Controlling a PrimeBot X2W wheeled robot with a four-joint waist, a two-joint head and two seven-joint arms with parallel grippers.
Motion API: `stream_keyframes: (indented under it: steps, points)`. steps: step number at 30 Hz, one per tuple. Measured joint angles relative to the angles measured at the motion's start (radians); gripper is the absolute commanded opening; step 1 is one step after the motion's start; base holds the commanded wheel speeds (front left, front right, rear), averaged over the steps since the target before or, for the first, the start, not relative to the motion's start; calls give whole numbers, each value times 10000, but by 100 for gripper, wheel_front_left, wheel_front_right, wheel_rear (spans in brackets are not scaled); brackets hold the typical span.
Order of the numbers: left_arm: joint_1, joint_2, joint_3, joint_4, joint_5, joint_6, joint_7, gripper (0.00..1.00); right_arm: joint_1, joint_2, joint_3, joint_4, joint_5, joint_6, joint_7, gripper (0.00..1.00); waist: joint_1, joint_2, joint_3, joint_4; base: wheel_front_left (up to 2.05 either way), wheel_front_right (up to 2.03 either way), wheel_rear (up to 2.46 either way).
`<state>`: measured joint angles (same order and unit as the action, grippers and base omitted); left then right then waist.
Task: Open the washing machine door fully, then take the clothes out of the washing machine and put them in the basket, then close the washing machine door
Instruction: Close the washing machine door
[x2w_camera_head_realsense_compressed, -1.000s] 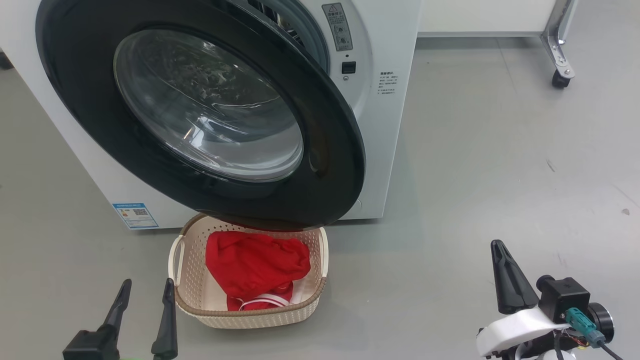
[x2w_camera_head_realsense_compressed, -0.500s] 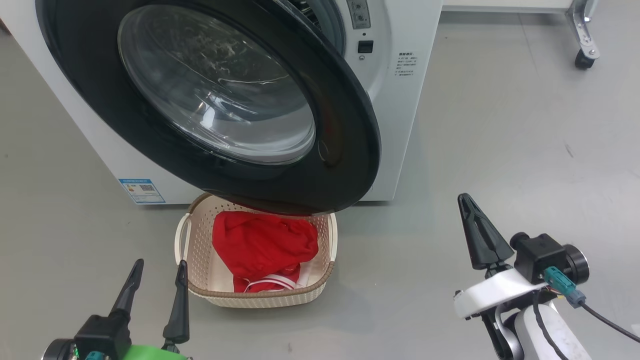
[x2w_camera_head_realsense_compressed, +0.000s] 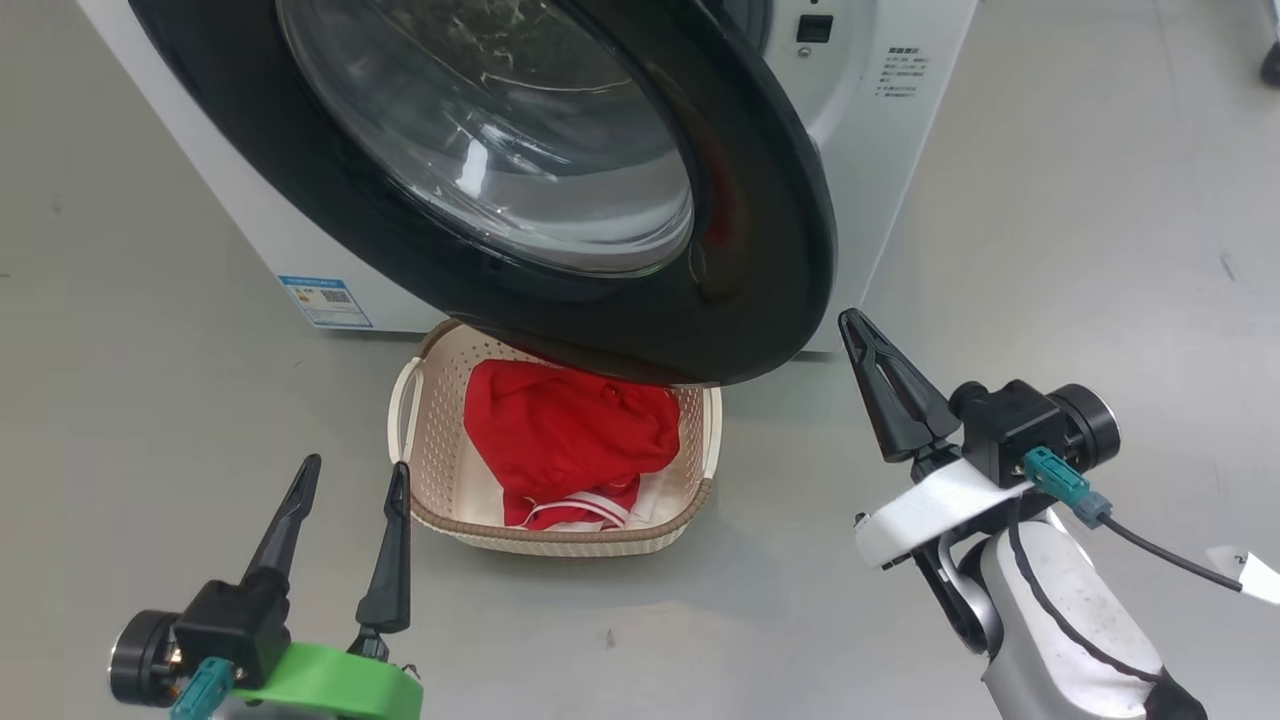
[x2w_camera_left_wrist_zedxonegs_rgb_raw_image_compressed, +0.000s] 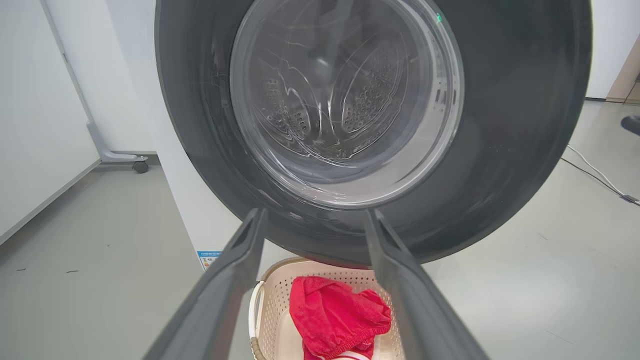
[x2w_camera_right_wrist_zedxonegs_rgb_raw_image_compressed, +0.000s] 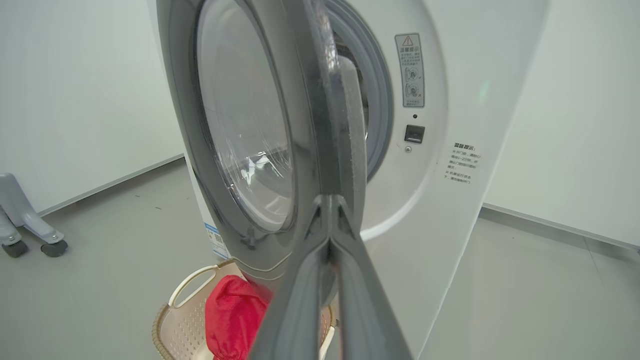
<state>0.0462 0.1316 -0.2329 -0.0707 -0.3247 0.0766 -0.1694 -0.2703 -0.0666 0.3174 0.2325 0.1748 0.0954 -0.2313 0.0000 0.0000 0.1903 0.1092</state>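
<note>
Right claw (x2w_camera_head_realsense_compressed: 852, 322) pinched shut, risen: washing machine door (x2w_camera_head_realsense_compressed: 790, 220) edge now just left of it | left claw (x2w_camera_head_realsense_compressed: 355, 466) spread, empty | clothes (x2w_camera_head_realsense_compressed: 570, 430) in basket (x2w_camera_head_realsense_compressed: 560, 540) | closing likely next.

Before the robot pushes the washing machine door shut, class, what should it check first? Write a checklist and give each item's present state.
1. Clothes lie in the basket: ok.
2. Nothing left inside the washing machine: cannot tell, the washing machine door hides most of its mouth.
3. Left gripper open, empty, apart from the door: ok.
4. Right gripper shut, empty, near the door's free edge: ok.
5. Door's lower rim clears the basket beneath it: cannot tell.
6. Door closed: not ok, it stands ajar.
</note>
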Motion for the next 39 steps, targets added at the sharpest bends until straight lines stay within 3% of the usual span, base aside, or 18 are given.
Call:
stream_keyframes:
  steps: [14, 32, 39]
  points:
    - [-551, -217, -65, 42, 40, -27, -267, 100, -1228, -6, 171, 1131, 0, 92, 117, 0, 0, 0, 896, 676, 0, 0, 0]
    - [-1137, -334, -201, 165, 96, -94, -489, 100, -3012, -4, -207, 2286, 96, 161, 102, 0, 0, 0, 1668, 709, 0, 0, 0]
    - [-1454, -476, -309, 192, 96, -130, -522, 100, -3972, -151, -573, 2667, 96, 13, 100, 0, 0, 0, 2051, 852, 0, 0, 0]
